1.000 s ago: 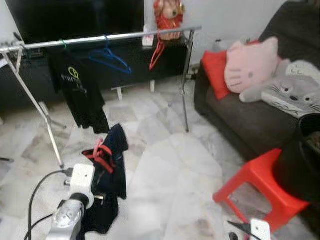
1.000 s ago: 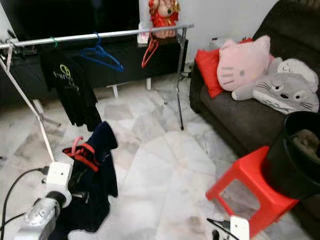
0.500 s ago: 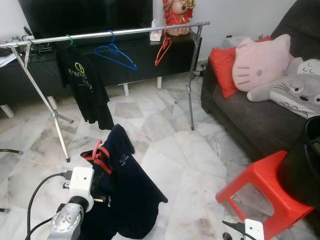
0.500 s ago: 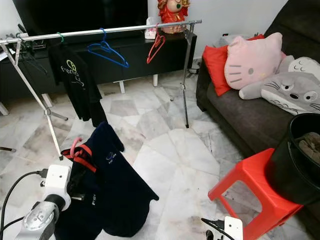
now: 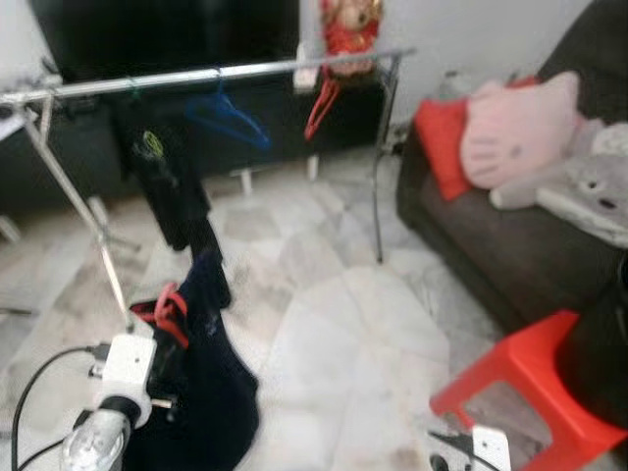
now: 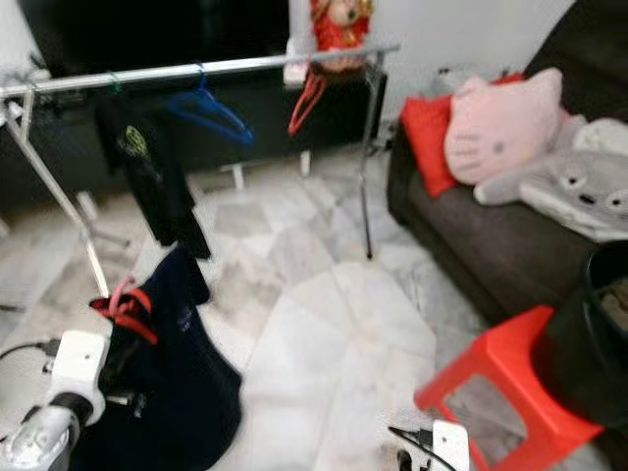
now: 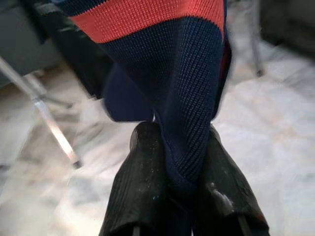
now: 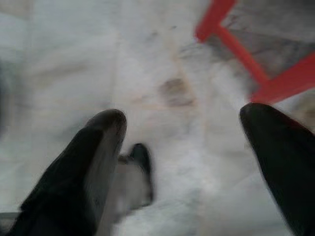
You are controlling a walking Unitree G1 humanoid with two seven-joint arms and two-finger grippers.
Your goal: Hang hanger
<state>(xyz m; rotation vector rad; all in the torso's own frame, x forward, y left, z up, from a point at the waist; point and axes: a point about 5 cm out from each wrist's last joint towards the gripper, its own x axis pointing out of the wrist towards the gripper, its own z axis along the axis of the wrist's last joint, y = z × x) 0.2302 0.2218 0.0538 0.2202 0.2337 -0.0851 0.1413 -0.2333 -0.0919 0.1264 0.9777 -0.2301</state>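
Note:
My left gripper (image 7: 183, 169) is shut on the navy knit garment (image 5: 201, 378) with a red stripe (image 7: 147, 17). It holds the garment up at the lower left, above the floor. A pink-red hanger (image 5: 172, 304) pokes out of the garment's top. The silver clothes rail (image 5: 216, 74) stands beyond it. On the rail hang a black T-shirt (image 5: 167, 186), a blue hanger (image 5: 221, 113) and a red hanger (image 5: 319, 103). My right gripper (image 8: 187, 142) is open and low over the marble floor, near the red stool (image 8: 246, 54).
A dark sofa (image 5: 491, 245) with a red cushion (image 5: 444, 147) and plush pillows (image 5: 520, 132) is at the right. In front of it stands the red stool (image 5: 530, 392) with a black bin (image 6: 599, 334) on it. A dark TV cabinet (image 5: 265, 118) runs behind the rail.
The whole picture has shifted and blurred, so the camera moved. The garment in my left gripper has swung and now hangs narrower, closer to the rail's left leg.

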